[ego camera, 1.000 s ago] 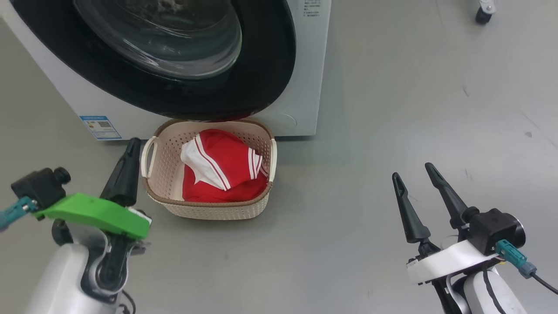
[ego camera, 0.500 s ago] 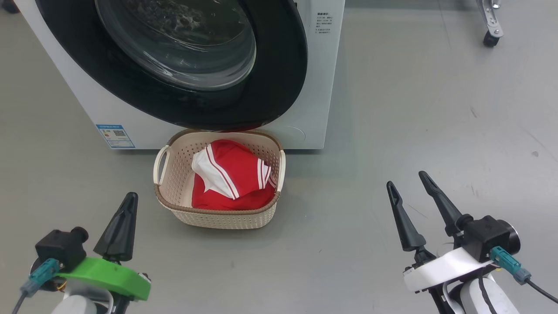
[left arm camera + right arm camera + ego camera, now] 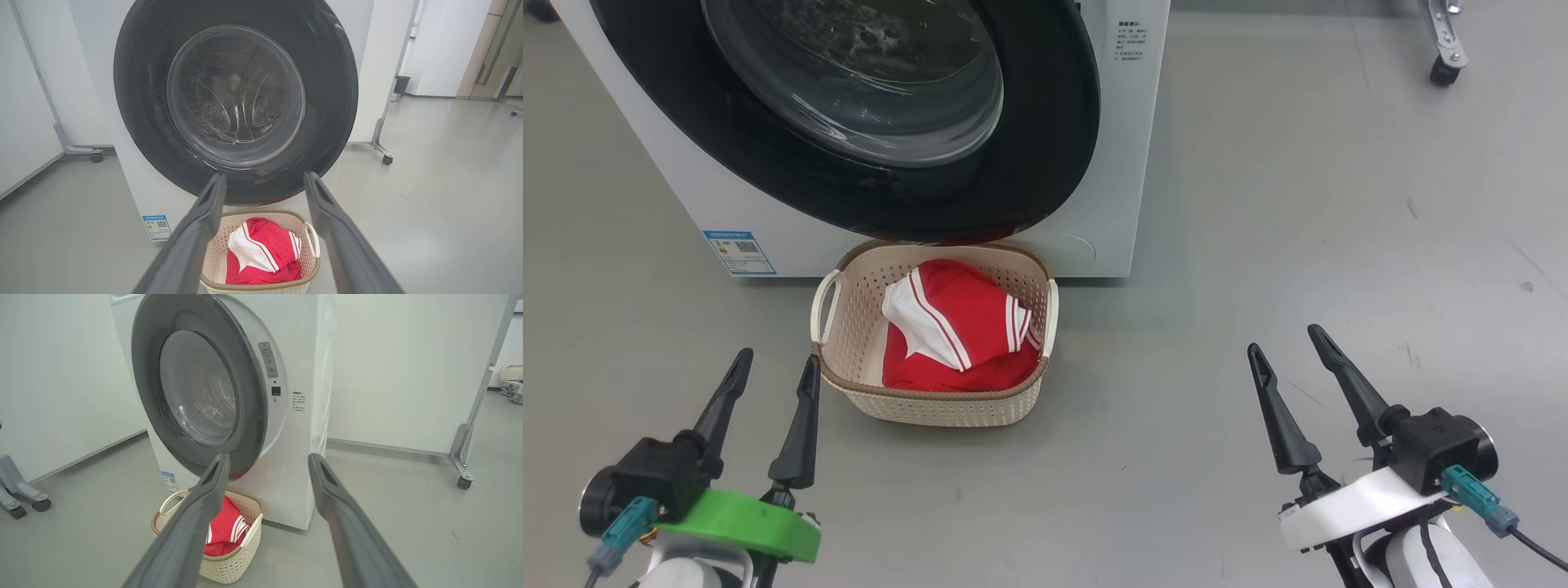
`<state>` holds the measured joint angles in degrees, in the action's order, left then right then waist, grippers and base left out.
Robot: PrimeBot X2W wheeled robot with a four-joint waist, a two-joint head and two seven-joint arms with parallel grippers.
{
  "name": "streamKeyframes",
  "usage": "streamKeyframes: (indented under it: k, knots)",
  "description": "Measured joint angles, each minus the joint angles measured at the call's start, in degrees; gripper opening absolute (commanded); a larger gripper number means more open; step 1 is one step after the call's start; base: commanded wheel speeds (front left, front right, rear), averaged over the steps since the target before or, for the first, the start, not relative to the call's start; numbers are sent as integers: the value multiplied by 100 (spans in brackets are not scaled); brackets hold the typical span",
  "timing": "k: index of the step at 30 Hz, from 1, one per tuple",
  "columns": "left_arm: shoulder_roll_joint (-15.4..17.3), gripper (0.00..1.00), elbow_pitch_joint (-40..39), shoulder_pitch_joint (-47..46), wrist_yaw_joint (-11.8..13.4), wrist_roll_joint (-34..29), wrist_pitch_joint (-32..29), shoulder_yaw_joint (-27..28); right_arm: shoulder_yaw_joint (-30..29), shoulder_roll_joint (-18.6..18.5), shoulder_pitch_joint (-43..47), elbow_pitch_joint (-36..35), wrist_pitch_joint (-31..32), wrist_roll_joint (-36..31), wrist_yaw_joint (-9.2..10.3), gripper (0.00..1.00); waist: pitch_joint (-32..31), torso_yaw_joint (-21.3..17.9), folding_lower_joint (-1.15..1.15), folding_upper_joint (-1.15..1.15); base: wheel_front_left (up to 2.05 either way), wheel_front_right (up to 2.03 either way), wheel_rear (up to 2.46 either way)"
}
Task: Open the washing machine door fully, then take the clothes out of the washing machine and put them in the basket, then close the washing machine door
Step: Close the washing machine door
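The washing machine (image 3: 1123, 163) stands at the top, and the washing machine door (image 3: 1045, 122) with its black rim and glass bowl is swung against its front. In the right wrist view the door (image 3: 245, 396) looks slightly off the front at its right edge. The cream basket (image 3: 931, 396) sits on the floor just below the door, with the red and white clothes (image 3: 956, 327) piled in it. My left gripper (image 3: 777, 356) is open and empty beside the basket's left handle. Well to the basket's right, my right gripper (image 3: 1282, 338) is open and empty.
A blue label (image 3: 739, 251) is stuck low on the machine's front. A wheeled frame leg (image 3: 1441, 49) stands at the far right, with more casters (image 3: 24, 498) beside the white panels around the machine. Grey floor spreads to the right of the basket.
My left gripper's fingers have spread from shut to open, and that wrist has turned and sunk lower. The camera tilted up slightly early on. The right gripper has barely moved.
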<state>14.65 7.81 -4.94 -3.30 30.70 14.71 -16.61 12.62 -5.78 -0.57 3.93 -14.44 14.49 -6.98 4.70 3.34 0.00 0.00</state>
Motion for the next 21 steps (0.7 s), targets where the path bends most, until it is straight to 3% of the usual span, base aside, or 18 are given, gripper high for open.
streamKeyframes:
  k: [12, 13, 14, 15, 21]
  knots:
    - [-368, 100, -367, 140, 22, -410, 0, 275, -68, -22, 8, -43, 0, 1, 0, 100, 70, 54, 0, 0, 0, 0, 0]
    - [-401, 100, -380, 144, 18, -428, 0, 276, -80, -37, 8, -52, 0, 1, 0, 85, 83, 71, 0, 0, 0, 0, 0]
    - [-468, 100, -421, 144, -4, -463, 0, 277, -83, -82, 8, -64, 0, -1, 0, 24, 113, 110, 0, 0, 0, 0, 0]
    - [-490, 100, -439, 145, -9, -470, 0, 276, -81, -110, 8, -69, 0, -3, 0, 0, 131, 131, 0, 0, 0, 0, 0]
    - [-599, 100, -492, 150, -66, -563, 0, 315, 13, -304, -87, -74, 0, -122, 0, 0, 275, 268, 0, 0, 0, 0, 0]
